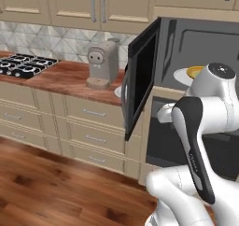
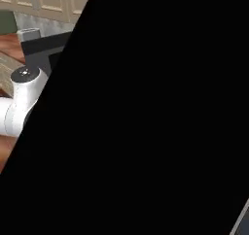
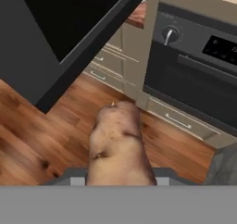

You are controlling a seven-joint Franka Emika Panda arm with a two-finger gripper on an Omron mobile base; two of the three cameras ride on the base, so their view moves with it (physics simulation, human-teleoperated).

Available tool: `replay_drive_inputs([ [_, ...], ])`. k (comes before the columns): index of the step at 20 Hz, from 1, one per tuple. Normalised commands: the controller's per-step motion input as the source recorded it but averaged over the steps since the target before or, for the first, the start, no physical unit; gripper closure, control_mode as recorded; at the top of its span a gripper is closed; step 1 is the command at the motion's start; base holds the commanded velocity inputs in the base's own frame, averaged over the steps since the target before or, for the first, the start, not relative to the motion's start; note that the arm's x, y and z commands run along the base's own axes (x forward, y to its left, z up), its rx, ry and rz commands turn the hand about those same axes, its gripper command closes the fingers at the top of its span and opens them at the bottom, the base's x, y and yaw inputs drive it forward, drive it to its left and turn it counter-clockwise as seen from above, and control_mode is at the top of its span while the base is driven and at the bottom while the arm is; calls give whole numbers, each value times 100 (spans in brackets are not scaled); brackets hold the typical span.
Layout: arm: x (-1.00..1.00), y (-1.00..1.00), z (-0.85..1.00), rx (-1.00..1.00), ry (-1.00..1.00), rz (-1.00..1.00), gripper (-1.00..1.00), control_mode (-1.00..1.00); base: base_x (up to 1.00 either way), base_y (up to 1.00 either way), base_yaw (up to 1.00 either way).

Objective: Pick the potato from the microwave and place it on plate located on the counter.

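One thing fills the middle of the hand view: the potato (image 3: 118, 146), lumpy and brown, rising straight out from the gripper (image 3: 119, 174). The finger tips themselves show on either side of it, and the tuber hangs over open floor with nothing under it, so I judge the jaws are clamped on its near end.

Ahead of the hand and below it lies the wooden floor (image 3: 32, 135); up and to the left is the black edge of the microwave door (image 3: 88, 42), swung open, and up and to the right an oven (image 3: 194, 75) with a knob and handle. The hand is outside the microwave (image 1: 196, 47), then (its cavity, seen from the left base view, shows only a yellow-rimmed dish (image 1: 195, 72)).

The pick looks done, and the carry is the step in hand. The plate (image 1: 119, 91) shows only as a white sliver beyond the door, beside the coffee machine (image 1: 102, 64) on the counter (image 1: 60, 78). The next move calls for taking the hand round the door's free edge without clipping it, then lowering over the plate before letting go.
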Motion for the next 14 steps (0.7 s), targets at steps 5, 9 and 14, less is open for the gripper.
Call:
replay_drive_inputs([
  [5,0,0,0,0,0,0,100,100,-43,61,23],
  [9,0,0,0,0,0,0,100,100,-12,90,57],
  [14,0,0,0,0,0,0,100,100,22,95,37],
])
